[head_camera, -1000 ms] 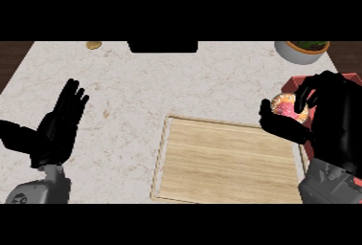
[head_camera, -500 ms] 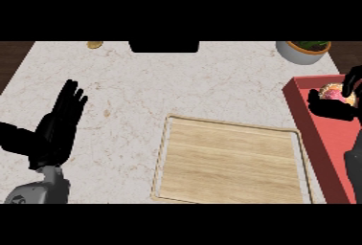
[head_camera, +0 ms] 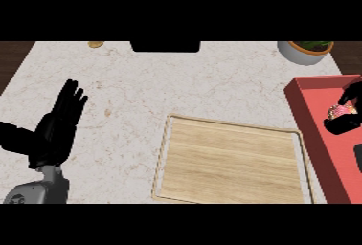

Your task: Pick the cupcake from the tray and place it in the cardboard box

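Your right hand (head_camera: 344,119) sits at three o'clock inside the red box (head_camera: 305,103), fingers curled around the pink cupcake (head_camera: 342,111) — low enough to let it go there. The wooden tray (head_camera: 232,166) lies bare. Your left hand (head_camera: 60,122) rests at nine o'clock, fingers straight — out of the way.

A marbled counter (head_camera: 176,81) carries a wooden tray (head_camera: 233,162), red box (head_camera: 314,124) and potted plant (head_camera: 305,50).

Pale wooden tray (head_camera: 230,165) with light stripes at 6 o'clock. Red box (head_camera: 311,115) at 3 o'clock. Pink cupcake (head_camera: 342,111). White speckled counter (head_camera: 176,81). Black left hand (head_camera: 60,122) at 9 o'clock.
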Tool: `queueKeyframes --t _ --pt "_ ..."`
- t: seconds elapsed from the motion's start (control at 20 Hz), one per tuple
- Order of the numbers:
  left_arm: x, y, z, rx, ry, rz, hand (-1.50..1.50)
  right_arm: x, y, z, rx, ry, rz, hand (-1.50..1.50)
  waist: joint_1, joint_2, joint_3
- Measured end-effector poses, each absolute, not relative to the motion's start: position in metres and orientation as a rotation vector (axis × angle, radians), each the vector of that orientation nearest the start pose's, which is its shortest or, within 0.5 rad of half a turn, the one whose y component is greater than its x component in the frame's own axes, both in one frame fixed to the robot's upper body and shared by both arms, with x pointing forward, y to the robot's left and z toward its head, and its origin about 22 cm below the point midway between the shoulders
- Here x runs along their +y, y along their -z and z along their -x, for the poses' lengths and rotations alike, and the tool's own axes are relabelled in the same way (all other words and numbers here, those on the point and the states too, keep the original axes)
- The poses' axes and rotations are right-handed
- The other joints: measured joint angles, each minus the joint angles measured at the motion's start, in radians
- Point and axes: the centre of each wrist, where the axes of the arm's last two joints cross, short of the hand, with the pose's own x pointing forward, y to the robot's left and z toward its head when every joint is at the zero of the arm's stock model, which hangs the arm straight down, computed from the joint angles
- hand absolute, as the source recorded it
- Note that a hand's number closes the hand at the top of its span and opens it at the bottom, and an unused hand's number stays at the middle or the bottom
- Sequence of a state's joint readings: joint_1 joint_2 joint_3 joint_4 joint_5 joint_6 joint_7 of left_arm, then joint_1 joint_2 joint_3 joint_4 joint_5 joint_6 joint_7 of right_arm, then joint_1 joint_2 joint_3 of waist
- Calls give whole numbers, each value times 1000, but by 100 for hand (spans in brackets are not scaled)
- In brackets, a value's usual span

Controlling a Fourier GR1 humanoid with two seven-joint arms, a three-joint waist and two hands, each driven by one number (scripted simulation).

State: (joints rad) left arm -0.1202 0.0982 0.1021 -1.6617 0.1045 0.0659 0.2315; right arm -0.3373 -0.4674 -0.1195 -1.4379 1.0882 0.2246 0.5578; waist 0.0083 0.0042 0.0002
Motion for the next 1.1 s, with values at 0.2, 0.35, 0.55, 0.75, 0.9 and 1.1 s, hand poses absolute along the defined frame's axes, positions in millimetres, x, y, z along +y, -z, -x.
queueKeyframes --t 0.2,0.35,0.55,0.75,0.9,1.1 --pt "267 -53 -264 -1552 -105 -61 0 -358 -96 -323 -829 -710 1325 -150 0 -1 0" --pt "263 -53 -263 -1549 -106 -57 0 -366 -89 -324 -953 -647 1350 -150 0 -1 1" --pt "266 -52 -263 -1549 -111 -64 0 -366 -103 -327 -1202 -508 1405 -150 -2 -3 2" --pt "267 -53 -264 -1550 -120 -76 0 -370 -120 -327 -1386 -327 1355 -150 -8 -5 1" --pt "267 -52 -263 -1545 -121 -79 0 -371 -126 -321 -1474 -162 1248 -150 -17 -8 1" --pt "266 -52 -262 -1539 -123 -74 0 -379 -133 -311 -1578 67 1084 -150 -23 -10 1"
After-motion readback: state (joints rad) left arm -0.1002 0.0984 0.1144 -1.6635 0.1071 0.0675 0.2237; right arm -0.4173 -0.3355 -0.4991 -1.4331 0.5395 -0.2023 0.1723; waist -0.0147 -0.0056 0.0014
